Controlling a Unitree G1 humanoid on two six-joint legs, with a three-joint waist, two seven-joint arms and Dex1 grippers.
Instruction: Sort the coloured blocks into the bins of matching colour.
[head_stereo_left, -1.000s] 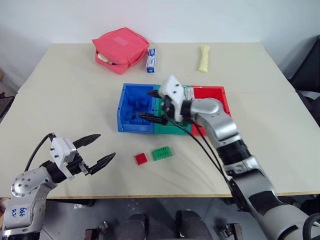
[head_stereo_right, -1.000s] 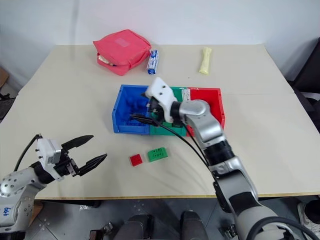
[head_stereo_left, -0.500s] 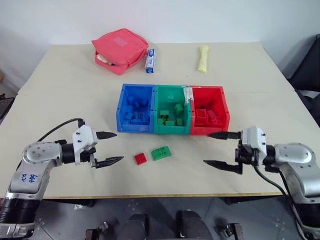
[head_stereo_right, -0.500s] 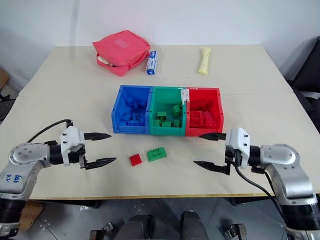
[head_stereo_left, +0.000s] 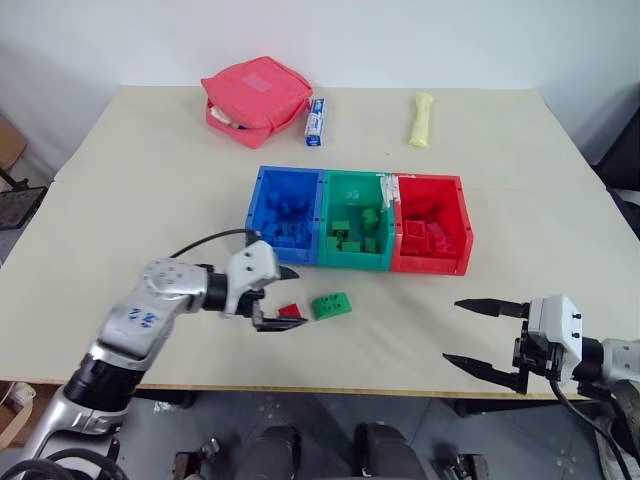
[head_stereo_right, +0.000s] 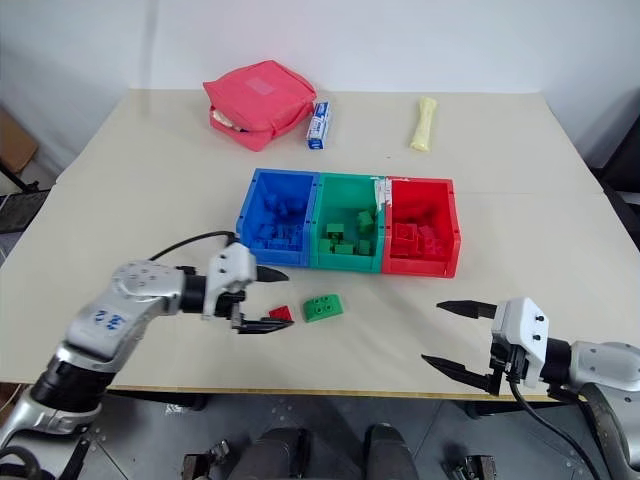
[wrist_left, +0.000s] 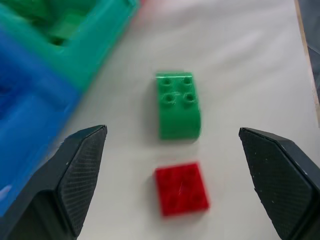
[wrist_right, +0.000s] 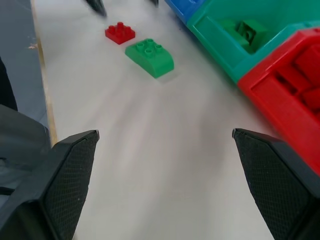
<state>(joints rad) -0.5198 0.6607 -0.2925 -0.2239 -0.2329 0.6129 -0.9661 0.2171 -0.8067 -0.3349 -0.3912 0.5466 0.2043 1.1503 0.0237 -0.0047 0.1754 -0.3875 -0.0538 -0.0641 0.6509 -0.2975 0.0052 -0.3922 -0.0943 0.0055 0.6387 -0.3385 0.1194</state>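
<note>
Red block (head_stereo_left: 289, 311) and green block (head_stereo_left: 332, 305) lie side by side on tabletop (head_stereo_left: 140, 230) before the bins (head_stereo_left: 358, 219). Left tool (head_stereo_left: 279, 299) released, straddling red block; right tool (head_stereo_left: 484, 337) released, well apart. Pink pouch (head_stereo_left: 256, 99) behind.

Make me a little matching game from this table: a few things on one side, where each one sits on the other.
Things:
1. red block
2. green block
3. pouch
4. red bin

Places:
A. far corner of the table
B. right end of the bin row
C. between the left gripper's open fingers
D. loose on the table, just right of the red block

Pairs: 1-C, 2-D, 3-A, 4-B
</note>
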